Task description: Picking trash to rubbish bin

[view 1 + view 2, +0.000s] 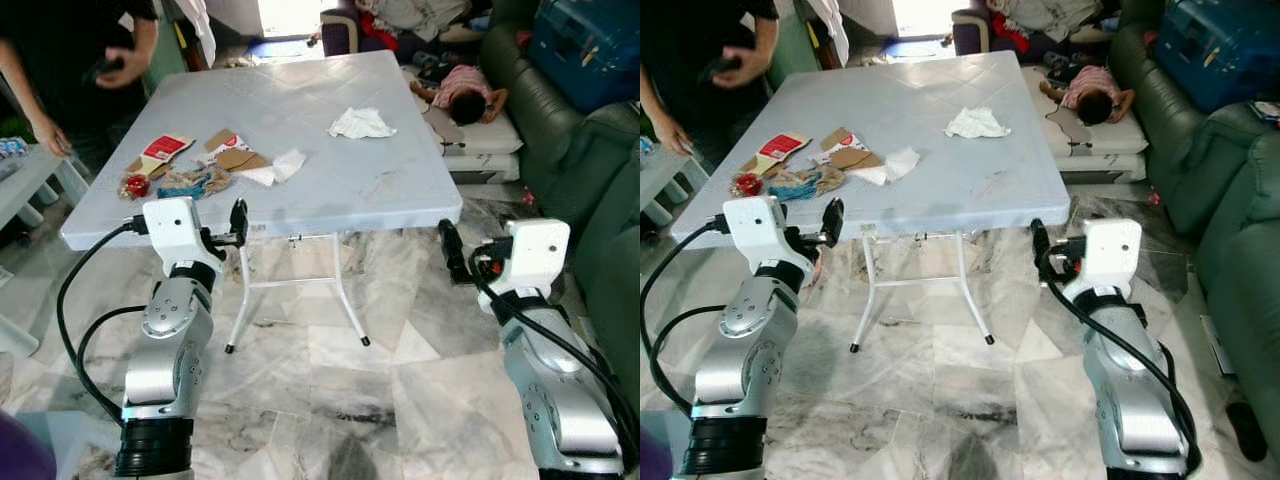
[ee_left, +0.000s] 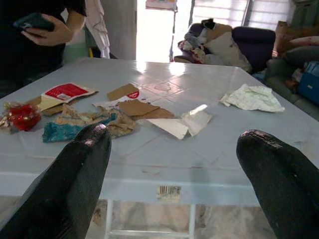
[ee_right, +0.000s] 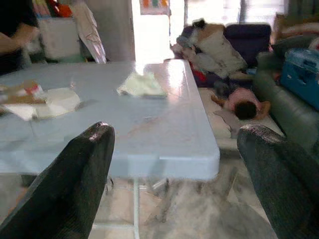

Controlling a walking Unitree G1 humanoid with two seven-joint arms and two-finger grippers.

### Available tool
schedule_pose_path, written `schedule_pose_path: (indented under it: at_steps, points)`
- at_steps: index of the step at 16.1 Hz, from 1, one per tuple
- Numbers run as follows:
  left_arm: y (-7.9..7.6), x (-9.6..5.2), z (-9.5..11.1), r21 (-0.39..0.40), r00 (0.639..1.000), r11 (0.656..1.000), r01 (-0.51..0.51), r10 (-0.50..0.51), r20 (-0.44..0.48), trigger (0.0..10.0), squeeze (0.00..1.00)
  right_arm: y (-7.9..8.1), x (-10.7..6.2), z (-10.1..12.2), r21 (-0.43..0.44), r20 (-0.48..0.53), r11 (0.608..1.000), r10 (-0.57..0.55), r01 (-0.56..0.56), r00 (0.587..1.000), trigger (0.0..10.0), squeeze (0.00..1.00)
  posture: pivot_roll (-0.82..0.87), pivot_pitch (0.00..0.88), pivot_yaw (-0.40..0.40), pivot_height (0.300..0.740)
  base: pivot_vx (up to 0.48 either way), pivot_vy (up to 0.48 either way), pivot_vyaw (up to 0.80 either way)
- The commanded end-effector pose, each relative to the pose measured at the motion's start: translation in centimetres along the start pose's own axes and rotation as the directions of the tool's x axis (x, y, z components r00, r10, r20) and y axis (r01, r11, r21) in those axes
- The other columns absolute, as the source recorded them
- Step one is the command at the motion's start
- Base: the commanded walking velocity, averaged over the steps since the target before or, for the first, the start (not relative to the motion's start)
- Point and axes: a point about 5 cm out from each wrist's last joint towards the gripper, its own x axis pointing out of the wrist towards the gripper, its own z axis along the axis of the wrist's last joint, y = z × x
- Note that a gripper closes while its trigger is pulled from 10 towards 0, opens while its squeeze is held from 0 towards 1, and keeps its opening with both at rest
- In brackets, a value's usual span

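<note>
Both grippers, left gripper and right gripper, hover jaws spread above the worktop edge, high enough to clear it when reaching for the crumpled tissue.

Daylight pours from a blown-out doorway beyond the far side of the bench, leaving pale glare along its top. The head views are bright and fairly sharp, bowed slightly at the edges. Under the bench the marble floor lies in soft shadow. The left wrist view is crisp; the right wrist view is smeared and hazy throughout.
</note>
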Motion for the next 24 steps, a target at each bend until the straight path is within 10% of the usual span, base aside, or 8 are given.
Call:
schedule_pose_path:
  at_steps: [1,24]
  points:
    - [-0.4,0.2,0.3,0.004,1.0,1.0,0.003,-0.003,0.013,10.0,0.0,-0.3,-0.2,0.4,-0.013,0.014,1.0,0.0,0.0,1.0,10.0,0.0,-0.06,0.002,0.039,0.74,0.398,0.0,0.0]
    - [-1.5,-0.4,-1.4,0.007,0.998,0.999,0.038,-0.038,-0.043,10.0,0.0,-0.5,0.0,0.7,-0.024,0.014,1.0,0.014,-0.014,1.0,10.0,0.0,-0.06,0.014,0.014,0.74,0.305,0.0,0.27]
